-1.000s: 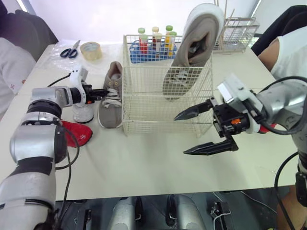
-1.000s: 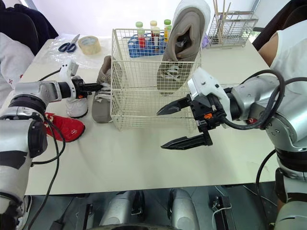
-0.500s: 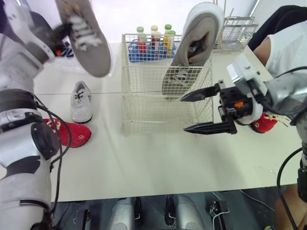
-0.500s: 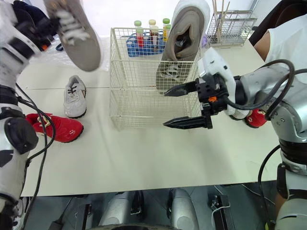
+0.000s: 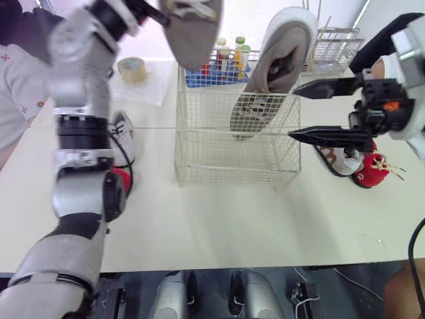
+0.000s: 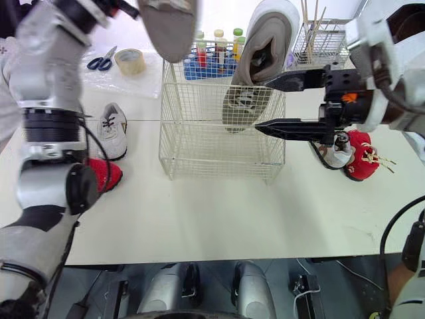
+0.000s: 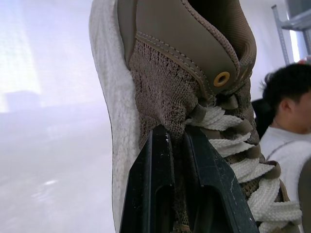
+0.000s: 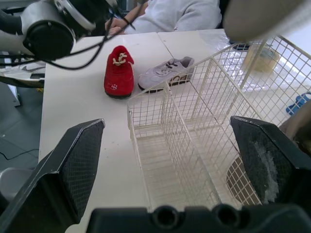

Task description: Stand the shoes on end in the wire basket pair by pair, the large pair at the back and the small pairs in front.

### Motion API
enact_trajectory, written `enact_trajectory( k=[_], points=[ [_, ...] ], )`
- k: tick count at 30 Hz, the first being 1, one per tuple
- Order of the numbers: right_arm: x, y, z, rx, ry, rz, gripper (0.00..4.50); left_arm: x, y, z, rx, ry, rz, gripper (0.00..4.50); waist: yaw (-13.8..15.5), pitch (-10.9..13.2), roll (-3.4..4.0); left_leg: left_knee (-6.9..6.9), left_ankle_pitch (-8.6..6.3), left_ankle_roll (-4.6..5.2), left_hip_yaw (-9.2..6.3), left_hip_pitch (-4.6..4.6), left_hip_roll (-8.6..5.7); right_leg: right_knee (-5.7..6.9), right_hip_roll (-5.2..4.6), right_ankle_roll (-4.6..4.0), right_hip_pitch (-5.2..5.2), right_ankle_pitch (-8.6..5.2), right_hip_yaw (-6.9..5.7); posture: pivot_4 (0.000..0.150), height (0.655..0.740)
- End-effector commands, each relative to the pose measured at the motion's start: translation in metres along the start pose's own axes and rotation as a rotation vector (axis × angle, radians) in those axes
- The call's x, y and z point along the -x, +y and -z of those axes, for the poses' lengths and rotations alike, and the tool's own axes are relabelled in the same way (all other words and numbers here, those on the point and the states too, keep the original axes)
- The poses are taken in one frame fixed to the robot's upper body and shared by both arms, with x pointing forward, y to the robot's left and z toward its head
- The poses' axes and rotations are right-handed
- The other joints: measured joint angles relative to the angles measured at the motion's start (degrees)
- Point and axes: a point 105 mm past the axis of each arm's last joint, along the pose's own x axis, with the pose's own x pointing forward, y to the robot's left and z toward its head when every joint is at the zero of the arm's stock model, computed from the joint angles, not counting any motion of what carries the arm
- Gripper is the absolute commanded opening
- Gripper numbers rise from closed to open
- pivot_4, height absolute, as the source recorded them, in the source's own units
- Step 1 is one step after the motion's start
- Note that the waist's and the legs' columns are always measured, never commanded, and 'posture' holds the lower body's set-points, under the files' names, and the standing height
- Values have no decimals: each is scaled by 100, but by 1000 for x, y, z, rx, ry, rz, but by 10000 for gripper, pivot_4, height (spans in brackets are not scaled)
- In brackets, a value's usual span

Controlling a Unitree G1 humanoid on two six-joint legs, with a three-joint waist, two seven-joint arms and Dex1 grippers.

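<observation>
Tan big shoe (image 5: 192, 23) sat clamped in my L claw (image 7: 175, 132), high above wire basket (image 5: 226, 159); its mate (image 5: 279, 53) stood on end at back right. R claw (image 5: 293, 111) gaped beside basket. Next, I reckoned: lower it in alongside mate, upright.

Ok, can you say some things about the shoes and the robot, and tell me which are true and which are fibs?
1. The left end effector holds a brown shoe up in the air. True.
2. The wire basket has nothing in it. False: one big shoe stands on end inside.
3. The right end effector is open. True.
4. A red shoe is in the basket. False: the red shoes lie on the table, one on each side.
</observation>
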Motion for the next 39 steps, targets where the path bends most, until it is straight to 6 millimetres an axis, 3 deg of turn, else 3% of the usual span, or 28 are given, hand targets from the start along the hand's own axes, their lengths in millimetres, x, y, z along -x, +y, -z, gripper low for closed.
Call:
enact_trajectory(
  k=[1,8,14,23,26,30,39],
  points=[
    [13,5,-11,31,-1,49,45000,-15,-11,-28,-114,-131,33,297,-26,1,1,0,-2,2,1,0,2,-1,0,0,-1,0,0,1500,7400],
    [22,8,-11,9,17,94,45000,-13,-24,-4,-117,-122,31,297,-8,1,2,-2,-5,8,5,-2,0,-3,-8,1,-5,0,1,1500,7400],
    [23,6,0,-33,35,123,45000,13,-39,38,-75,-43,-12,297,-7,0,4,6,-10,16,4,2,0,-2,-14,1,3,1,2,1500,7400],
    [19,1,-1,-29,12,111,45000,31,-51,67,-1,36,-28,297,2,0,4,16,-14,23,-6,-5,-2,-4,-15,5,6,4,1,1500,7400],
    [17,-1,3,-37,15,102,45000,38,-55,63,16,48,9,11453,0,0,4,16,-14,22,-6,-4,-1,-4,-15,5,7,4,0,1500,7400],
    [14,-1,8,-44,27,95,45000,54,-62,46,42,63,11,30760,-4,0,5,15,-14,22,-6,-5,-1,-5,-15,6,6,4,2,1500,7400],
    [3,-10,14,-71,-12,47,45000,98,-68,23,169,170,-64,30760,-8,-1,7,17,-13,21,-14,4,0,-3,-15,5,19,4,4,1500,7400]
  ],
)
